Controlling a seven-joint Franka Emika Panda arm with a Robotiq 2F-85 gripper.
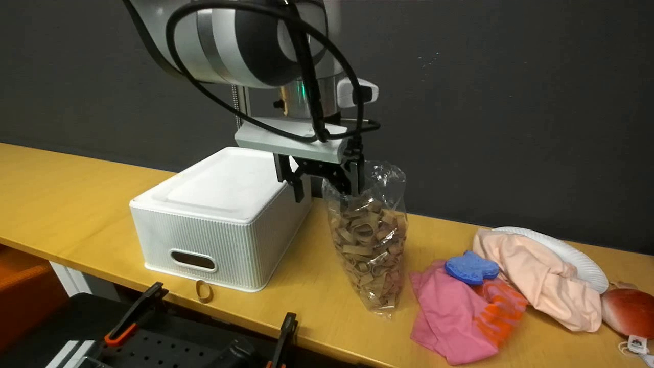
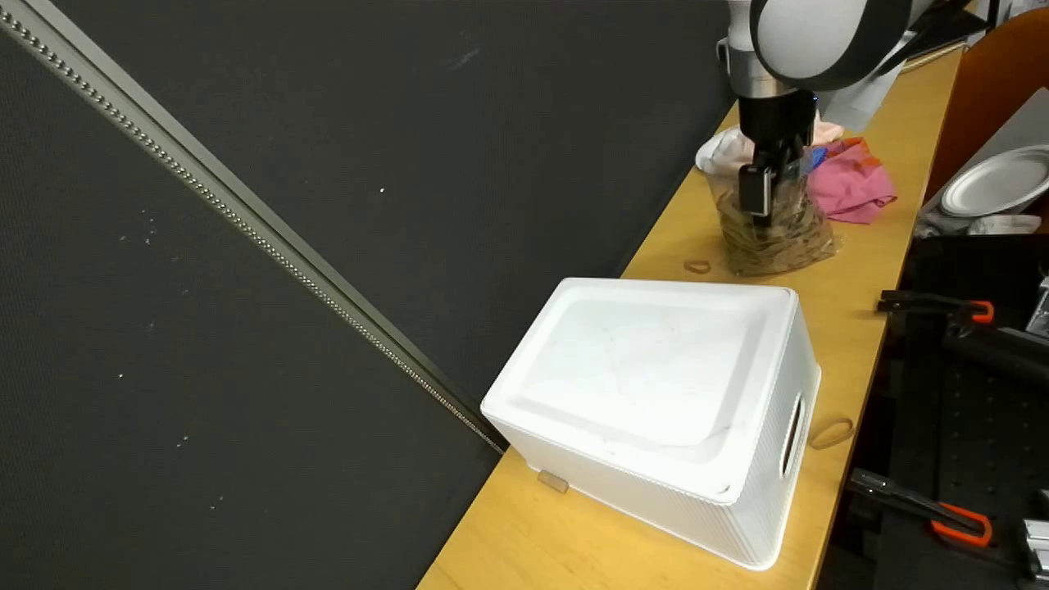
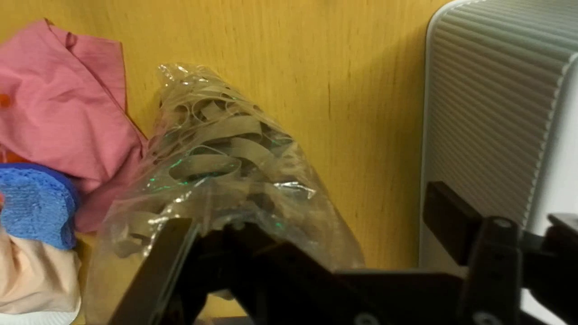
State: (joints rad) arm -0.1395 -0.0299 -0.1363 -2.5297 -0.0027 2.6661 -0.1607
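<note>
- We see a clear, crinkly bag (image 1: 389, 188) standing up on the yellow surface (image 1: 302, 286).
- We see lots of tan bands (image 1: 367, 250) piled inside, below its clear top.
- We find it between a white box (image 1: 204, 235) and a pink cloth (image 1: 447, 314).

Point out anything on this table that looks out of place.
A tan band lies loose near the bag, a second band beside the white box, and a third band at the box's base on another side. They seem stray, because similar bands sit inside the bag.
</note>
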